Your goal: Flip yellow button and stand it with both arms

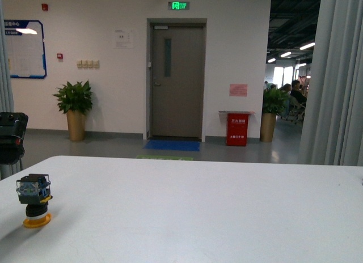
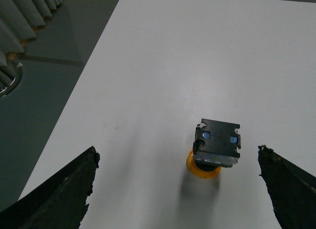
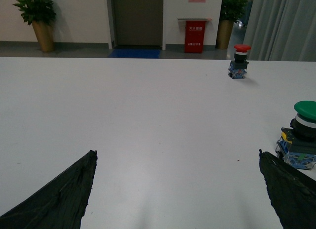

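Yellow button (image 1: 35,200) sits on the white table (image 1: 198,206) near its front-left corner, cap down and dark contact block w/ blue bits pointing up, so it looks upside down vs. the red button (image 3: 239,61) and green button (image 3: 301,135), which both stand cap-up further over on the R arm's side. L gripper (image 2: 177,151) hangs above the table w/ its jaws spread wide and nothing between the pads. The yellow button lies just ahead of it, roughly in the gap's line but touching neither finger. R gripper (image 3: 177,155) is likewise spread apart and empty, looking across bare tabletop. The yellow button doesn't show in its view, so it is prob. well apart from it. Part of the L arm shows at the left edge of the front view. Progress, as I judge it: approx. nil. No grasp made, no flip, no handover. Left to do: L gripper closes on the block or collar, lifts, turns it over w/ R gripper's help, then sets it down cap-up and lets go.
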Motion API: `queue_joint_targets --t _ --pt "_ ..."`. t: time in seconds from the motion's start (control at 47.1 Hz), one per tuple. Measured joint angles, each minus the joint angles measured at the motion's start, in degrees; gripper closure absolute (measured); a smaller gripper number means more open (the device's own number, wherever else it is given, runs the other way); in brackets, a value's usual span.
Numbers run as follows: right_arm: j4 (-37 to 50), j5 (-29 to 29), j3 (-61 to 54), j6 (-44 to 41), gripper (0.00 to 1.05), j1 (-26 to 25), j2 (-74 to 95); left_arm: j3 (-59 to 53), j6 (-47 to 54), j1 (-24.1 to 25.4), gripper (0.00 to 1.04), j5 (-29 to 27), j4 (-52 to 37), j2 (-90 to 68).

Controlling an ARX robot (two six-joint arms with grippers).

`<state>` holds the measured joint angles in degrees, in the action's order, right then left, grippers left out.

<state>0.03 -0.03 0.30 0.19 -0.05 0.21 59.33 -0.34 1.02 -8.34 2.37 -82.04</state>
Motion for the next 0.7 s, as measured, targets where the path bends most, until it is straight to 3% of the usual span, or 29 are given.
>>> queue_joint_targets --t 0.7 --pt "0.0 0.0 0.0 0.0 0.07 0.0 0.0 8.2 -0.3 -3.3 0.07 0.4 -1.0 -12.2"
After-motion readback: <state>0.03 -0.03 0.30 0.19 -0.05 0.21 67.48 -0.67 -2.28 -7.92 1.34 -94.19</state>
